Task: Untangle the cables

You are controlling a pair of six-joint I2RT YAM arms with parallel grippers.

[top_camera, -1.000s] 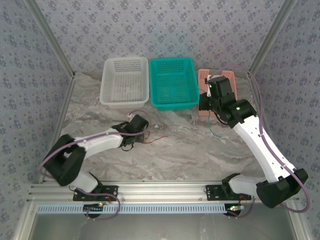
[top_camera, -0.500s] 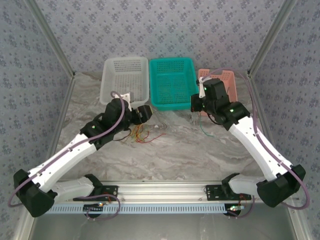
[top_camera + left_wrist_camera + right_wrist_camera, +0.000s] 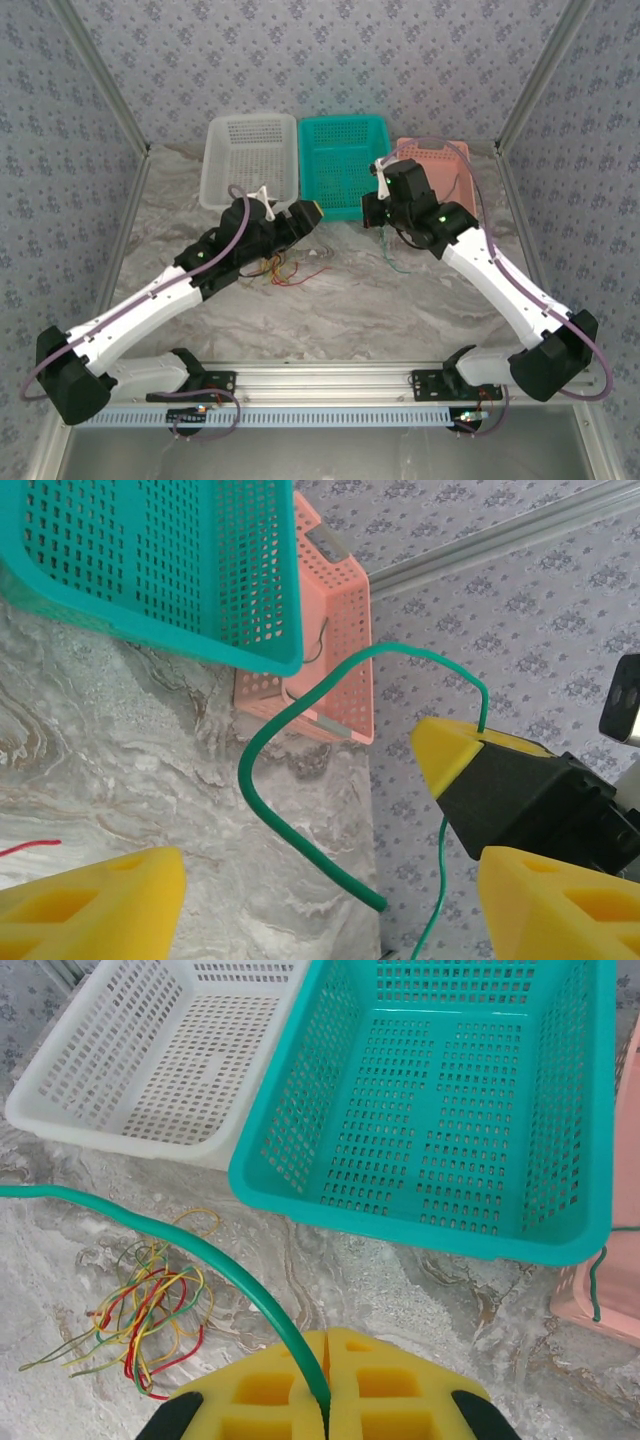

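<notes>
While the right hand (image 3: 325,1365) clamps a green cable (image 3: 180,1237), the left hand (image 3: 330,905) gapes apart near the tangled cables (image 3: 150,1310).

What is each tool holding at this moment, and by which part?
The right tool is shut on the green cable, partway along its length, with cable free on both sides. The left tool is open and holds nothing.

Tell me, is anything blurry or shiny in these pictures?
Left wrist: the left gripper looks a bit soft up close, the green cable sharp. Right wrist: the teal basket rim shines slightly. Top external: even light, faint shadows under the arms.
</notes>
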